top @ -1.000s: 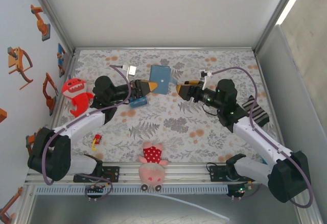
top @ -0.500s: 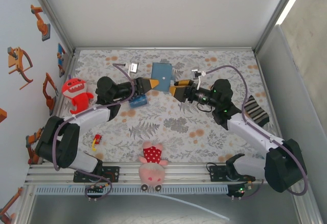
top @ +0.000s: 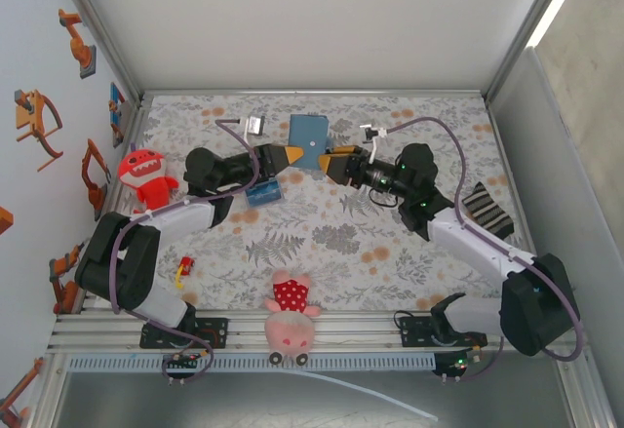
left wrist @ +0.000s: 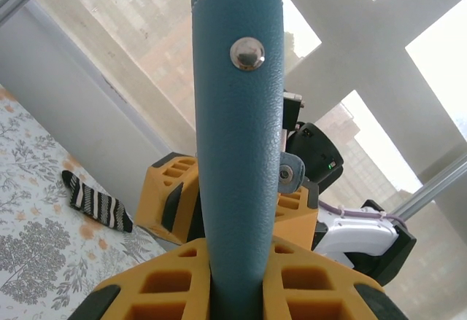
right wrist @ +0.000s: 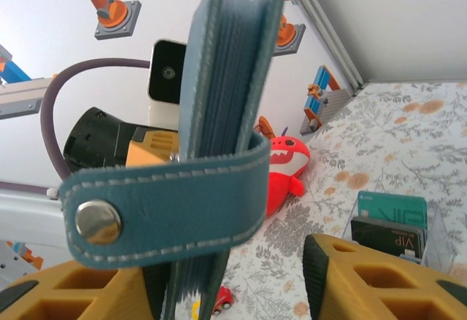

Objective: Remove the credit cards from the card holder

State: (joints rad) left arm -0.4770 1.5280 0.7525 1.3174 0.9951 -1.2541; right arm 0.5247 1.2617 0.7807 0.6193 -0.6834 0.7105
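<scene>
The card holder (top: 310,138) is up off the desk (top: 390,252), in the air over the far middle of the floral cloth, with a claw on either side of it. The left claw (top: 290,157) has it, clamped tight on its left edge. In the left wrist view that claw (left wrist: 237,262) pinches the blue holder (left wrist: 237,152) between its yellow fingers (left wrist: 153,283), the holder standing straight up with the silver snap (left wrist: 248,52) facing the camera.

The right claw (top: 330,166) is in at the holder's lower right corner. In the right wrist view its jaws are apart. The holder (right wrist: 226,79) sits against the left finger (right wrist: 80,291), the strap and its snap (right wrist: 98,221) wrapped across the front, and there is clear air between the holder and the right finger (right wrist: 365,276). So that claw (right wrist: 219,269) is open around it, not clamped. The packed sleeves show along the holder's open edge, which is slightly parted at the top.

Down on the desk, a clear box of cards (top: 263,192) lies just under the left claw. A red toy monster (top: 144,176) sits at the left edge, a striped sock (top: 486,211) is out on the right, and a pink plush toy (top: 291,311) is at the near edge.
</scene>
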